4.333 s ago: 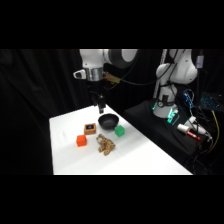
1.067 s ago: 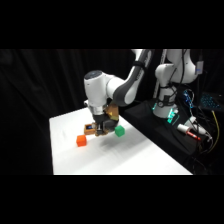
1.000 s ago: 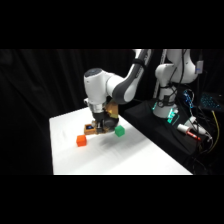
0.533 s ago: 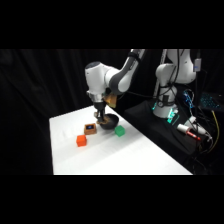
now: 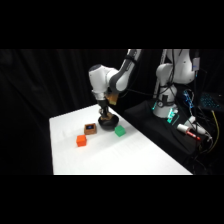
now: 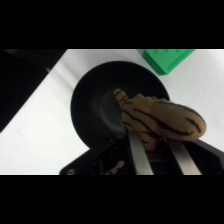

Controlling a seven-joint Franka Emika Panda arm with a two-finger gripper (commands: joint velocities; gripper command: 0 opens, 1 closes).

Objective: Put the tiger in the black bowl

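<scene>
In the wrist view the tiger, tan with dark stripes, sits pinched between my two metal fingers. It hangs over the near side of the glossy black bowl. My gripper is shut on it. In the side view the gripper stands just above the black bowl at the back of the white table. The tiger itself shows there between the gripper's fingers.
A green cube lies right of the bowl and also shows as the green cube in the wrist view. A brown block with a blue top and an orange cube lie to the bowl's left. The table's back edge is close.
The gripper took the tiger off the table in front of the cubes, lifted it, and carried it back to just above the black bowl.
</scene>
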